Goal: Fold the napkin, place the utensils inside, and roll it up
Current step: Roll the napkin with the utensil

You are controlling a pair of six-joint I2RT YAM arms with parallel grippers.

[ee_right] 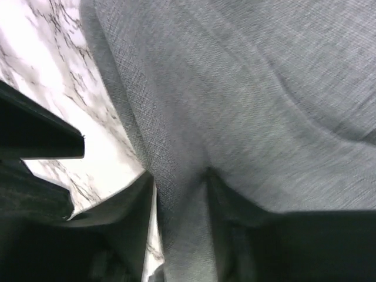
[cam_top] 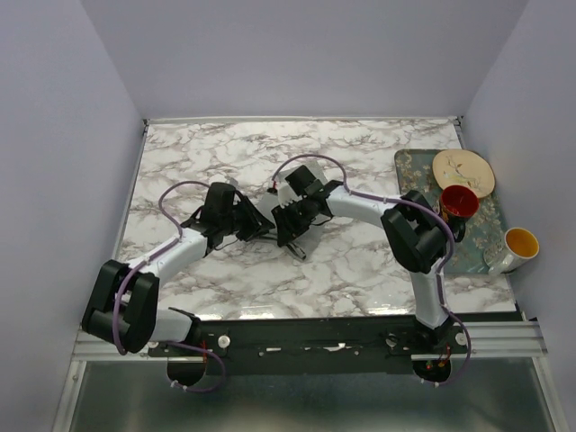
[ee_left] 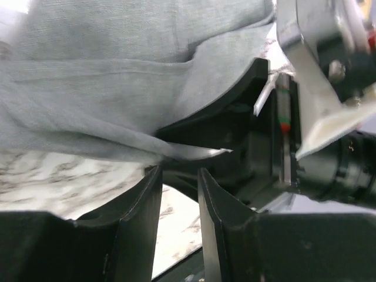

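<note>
The grey-green napkin (ee_left: 117,76) lies bunched at the table's middle. In the top view both grippers cover most of it, leaving a small patch of the napkin (cam_top: 262,212). My left gripper (ee_left: 178,173) is open just short of the cloth's edge, with marble and part of my right gripper showing between its fingers. A shiny utensil tip (ee_left: 202,154) pokes out from under the cloth there. My right gripper (ee_right: 179,182) has a fold of napkin (ee_right: 247,88) running between its fingers, and a sliver of table shows beside the fold. The two grippers, left (cam_top: 247,223) and right (cam_top: 286,220), nearly touch.
At the right edge of the marble table (cam_top: 360,144) lies a floral-patterned tray (cam_top: 477,247). On it are a cream plate (cam_top: 463,171) and a red cup (cam_top: 457,202). A white mug with a yellow inside (cam_top: 517,245) stands at the tray's right edge.
</note>
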